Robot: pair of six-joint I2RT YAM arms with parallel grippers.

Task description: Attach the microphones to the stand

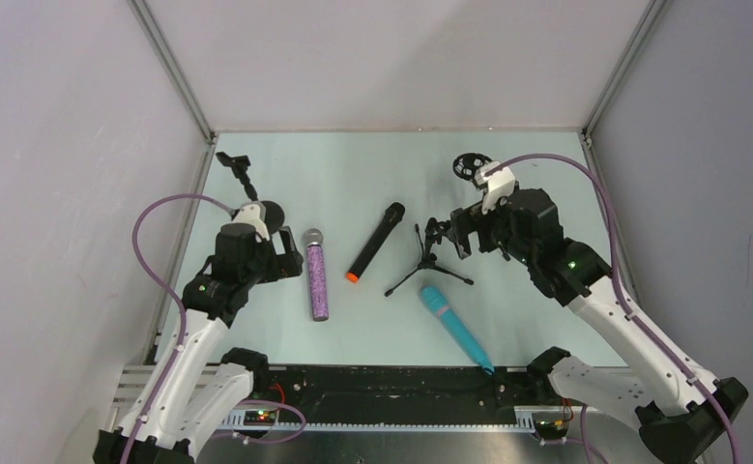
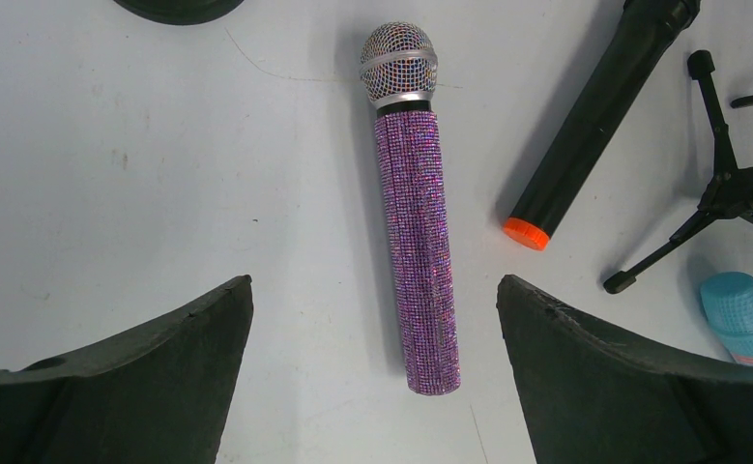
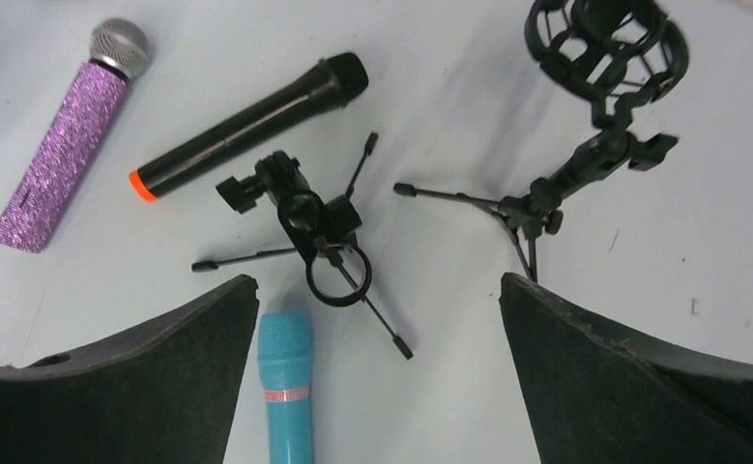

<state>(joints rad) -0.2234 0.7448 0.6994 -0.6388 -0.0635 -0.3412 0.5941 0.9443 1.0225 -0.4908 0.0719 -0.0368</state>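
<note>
Three microphones lie flat on the pale table. The purple glitter mic [image 1: 316, 275] lies at the left, the black mic with the orange end [image 1: 375, 242] in the middle, and the turquoise mic [image 1: 456, 327] near the front. A small black tripod stand [image 1: 430, 256] with a ring clip stands between them. My left gripper [image 1: 290, 261] is open and empty above the purple mic [image 2: 413, 213], whose lower end lies between the fingers. My right gripper [image 1: 454, 232] is open and empty above the tripod stand [image 3: 304, 217], with the turquoise mic [image 3: 285, 387] by its left finger.
A second tripod with a round shock-mount holder [image 1: 471, 166] stands at the back right, also in the right wrist view [image 3: 599, 58]. A gooseneck stand [image 1: 240, 176] on a round base [image 1: 271, 215] stands at the back left. Grey walls close in the table.
</note>
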